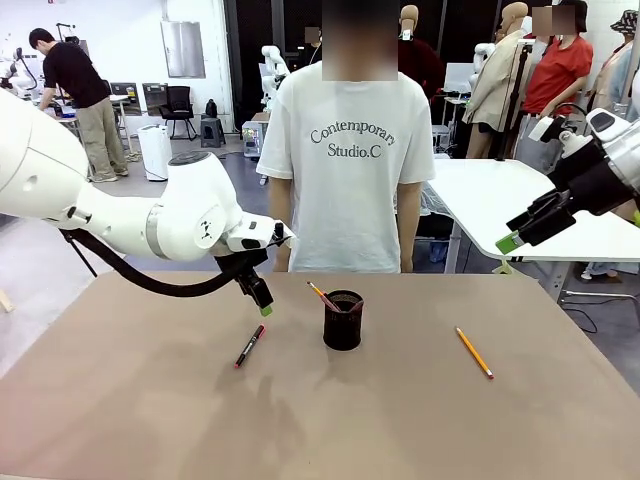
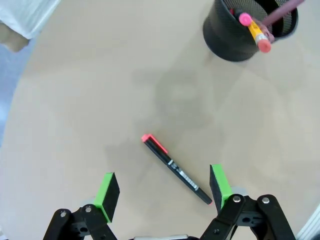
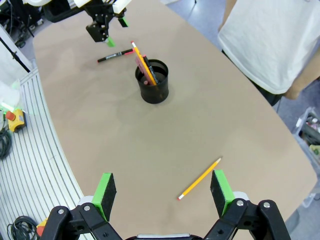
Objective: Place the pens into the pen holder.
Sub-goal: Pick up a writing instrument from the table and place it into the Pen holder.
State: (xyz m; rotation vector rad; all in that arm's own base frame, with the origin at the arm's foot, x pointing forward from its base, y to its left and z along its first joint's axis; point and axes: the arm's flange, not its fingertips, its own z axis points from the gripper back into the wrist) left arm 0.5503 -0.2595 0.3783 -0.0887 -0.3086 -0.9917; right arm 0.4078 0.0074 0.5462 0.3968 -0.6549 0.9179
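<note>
While the left gripper (image 1: 263,303) hangs at left-centre of the front view, close over the tabletop (image 1: 150,420), its jaws are shown spread wide in the left wrist view, and nothing is gripped. The black pen (image 2: 175,168) is seen lying flat on the tabletop, framed by the two green pads (image 2: 106,191). It slants from its red end near the middle of the frame down to its dark tip just beside the right-hand pad. That pad does not touch it. In the front view the pen is found just below the gripper and left of the holder (image 1: 343,325), apart from it.

The holder is set upright at the middle of the tabletop, before a person (image 1: 350,180) in a white T-shirt standing at the far edge. At the upper right of the left wrist view, sticks are seen leaning inside it: a leaning pencil (image 2: 257,36) with a yellow shaft and pink eraser, and a pink pencil (image 2: 282,9) crossing the rim.

The yellow pencil (image 1: 474,352) is laid flat at right of centre in the front view, well apart from the holder. The right gripper (image 1: 518,236) is held high at the upper right of that view, off the tabletop. In the right wrist view its jaws are spread and empty, and the yellow pencil is framed between its pads, on the tabletop beyond them.
</note>
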